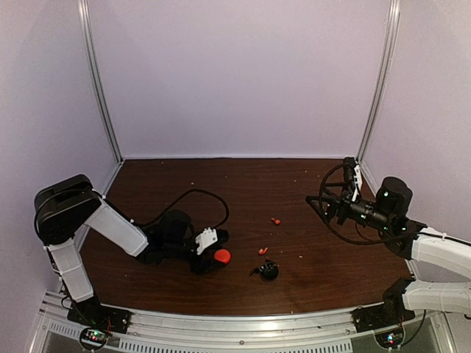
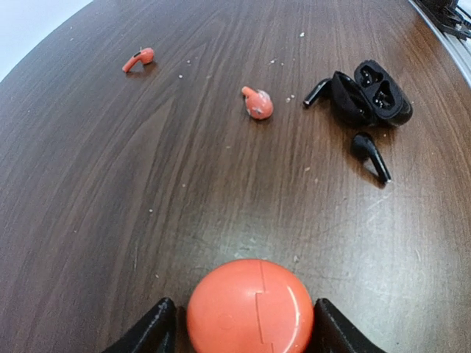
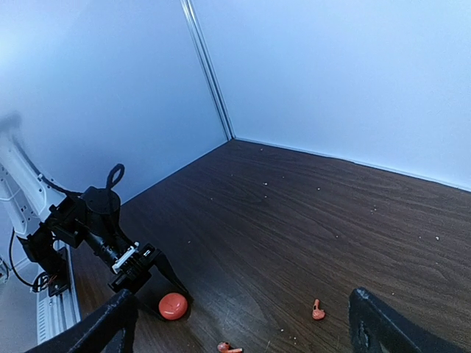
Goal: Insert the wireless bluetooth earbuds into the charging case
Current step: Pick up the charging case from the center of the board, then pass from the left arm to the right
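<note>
A closed round red-orange charging case (image 2: 250, 305) lies on the table between the fingers of my left gripper (image 2: 244, 337). The jaws are open around it, the right finger at its side, a thin gap on the left. The case also shows in the top view (image 1: 221, 256). Two red-orange earbuds (image 2: 140, 59) (image 2: 257, 103) lie loose ahead of it. An open black case (image 2: 372, 92) lies further right with two black earbuds (image 2: 317, 90) (image 2: 370, 153) beside it. My right gripper (image 1: 327, 206) is open, empty, raised at the right.
Brown wooden table (image 1: 243, 191) with white crumbs, enclosed by pale walls at the back and sides. A black cable (image 1: 193, 195) loops behind the left arm. A metal rail (image 1: 243, 323) runs along the near edge.
</note>
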